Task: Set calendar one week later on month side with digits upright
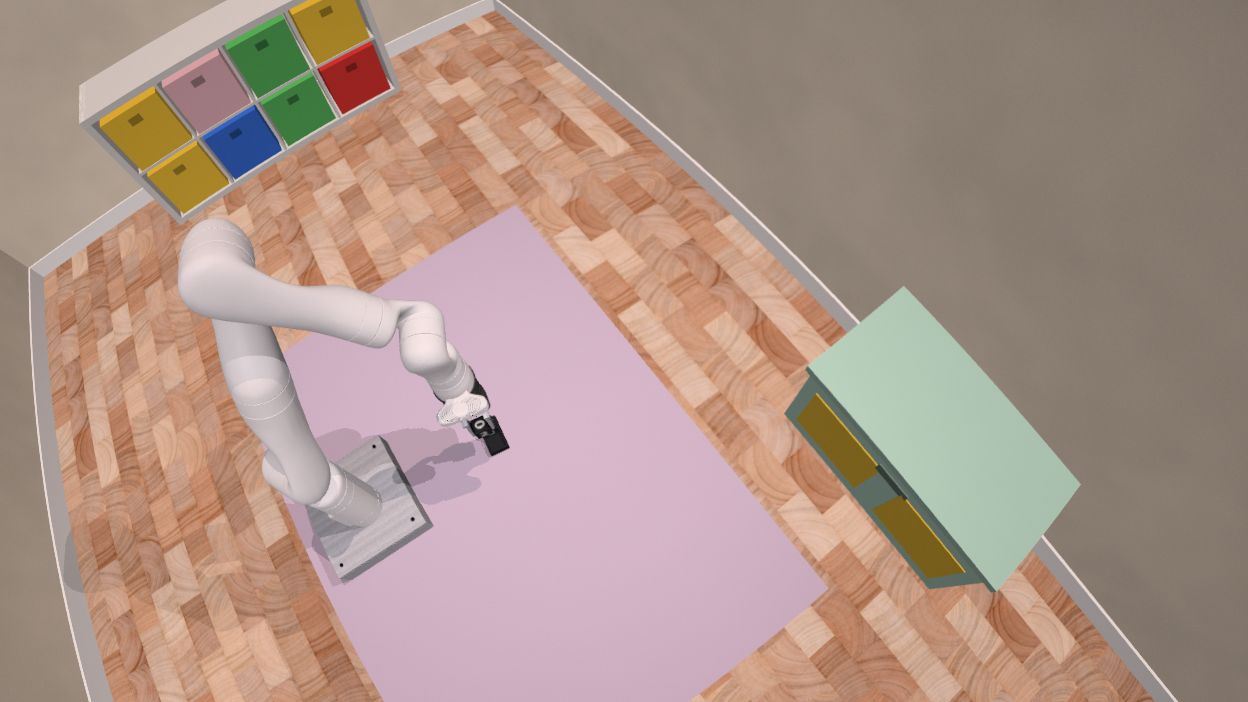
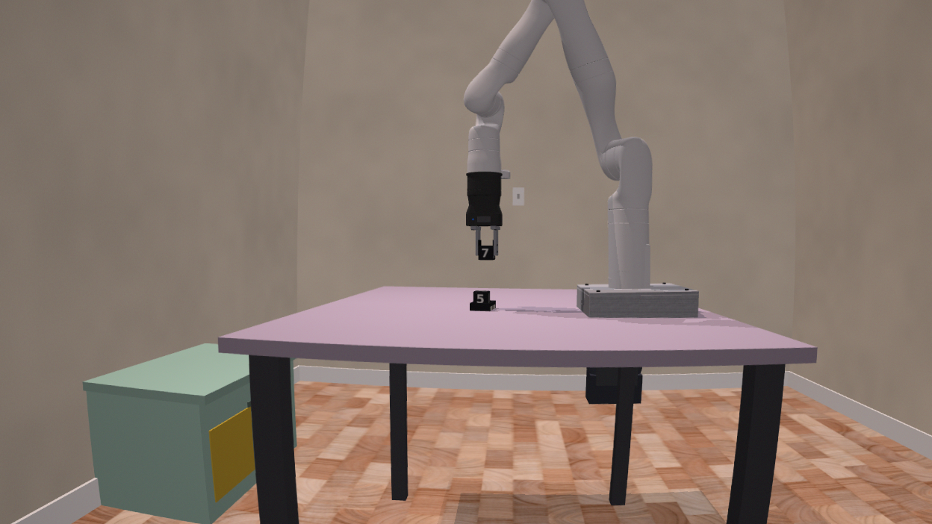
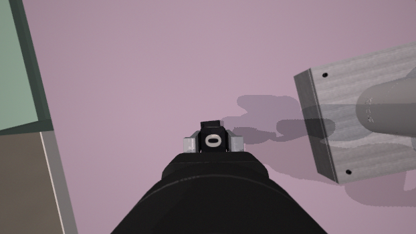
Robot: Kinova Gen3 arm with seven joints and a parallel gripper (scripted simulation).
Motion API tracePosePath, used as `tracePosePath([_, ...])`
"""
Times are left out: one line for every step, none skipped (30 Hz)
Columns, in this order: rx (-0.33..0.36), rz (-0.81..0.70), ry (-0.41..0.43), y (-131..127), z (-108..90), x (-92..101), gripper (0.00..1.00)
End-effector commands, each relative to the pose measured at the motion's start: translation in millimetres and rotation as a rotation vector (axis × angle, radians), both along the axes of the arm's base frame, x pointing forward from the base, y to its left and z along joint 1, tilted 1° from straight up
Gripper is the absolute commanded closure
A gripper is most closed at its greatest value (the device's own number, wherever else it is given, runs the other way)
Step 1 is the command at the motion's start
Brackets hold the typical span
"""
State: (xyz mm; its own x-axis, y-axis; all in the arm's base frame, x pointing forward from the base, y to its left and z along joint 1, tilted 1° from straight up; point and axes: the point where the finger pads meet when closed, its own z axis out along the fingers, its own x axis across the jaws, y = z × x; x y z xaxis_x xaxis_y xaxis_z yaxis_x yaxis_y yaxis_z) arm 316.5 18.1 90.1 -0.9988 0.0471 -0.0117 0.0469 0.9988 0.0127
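- A lilac table (image 2: 364, 325) carries the tray (image 2: 482, 306) with a cube reading 5 (image 2: 480, 298).
- High above, the gripper (image 2: 486, 251) clamps the other cube (image 2: 485, 251).
- Risk: turning it in this grip could slip it loose.

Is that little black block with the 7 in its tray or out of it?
Out. The gripper holds the cube in the air, well above the tray, where the cube showing 5 sits.

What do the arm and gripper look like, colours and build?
The arm is smooth, rounded and pale grey-white, with no outside cables showing, bolted to a grey slab base. The gripper has a black boxy body with two slim light-grey fingers.
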Motion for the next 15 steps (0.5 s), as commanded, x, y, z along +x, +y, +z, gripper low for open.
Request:
tracePosePath([-0.001, -0.021, 0.003, -1, -0.5, -1.2, 0.4])
tracePosePath([-0.001, -0.036, 0.006, -1, -0.8, -2.1, 0.4])
tracePosePath([-0.001, -0.051, 0.008, -2, -1.1, -3.0, 0.4])
tracePosePath([-0.002, -0.069, 0.011, -2, -1.4, -4.1, 0.4])
tracePosePath([-0.002, -0.087, 0.013, -3, -1.8, -5.2, 0.4])
tracePosePath([-0.002, -0.107, 0.016, -3, -2.1, -6.3, 0.4])
tracePosePath([-0.003, -0.128, 0.019, -4, -2.5, -7.6, 0.4])
tracePosePath([-0.003, -0.151, 0.023, -4, -2.9, -8.9, 0.4])
tracePosePath([-0.004, -0.175, 0.026, -5, -3.3, -10.3, 0.4])
tracePosePath([-0.005, -0.2, 0.029, -6, -3.7, -11.7, 0.4])
tracePosePath([-0.005, -0.226, 0.033, -6, -4.1, -13.2, 0.4])
tracePosePath([-0.006, -0.254, 0.037, -7, -4.5, -14.8, 0.4])
tracePosePath([-0.007, -0.284, 0.041, -7, -4.9, -16.4, 0.4])
tracePosePath([-0.008, -0.314, 0.044, -8, -5.3, -18.0, 0.4])
tracePosePath([-0.008, -0.314, 0.044, -8, -5.3, -18.0, 0.4])
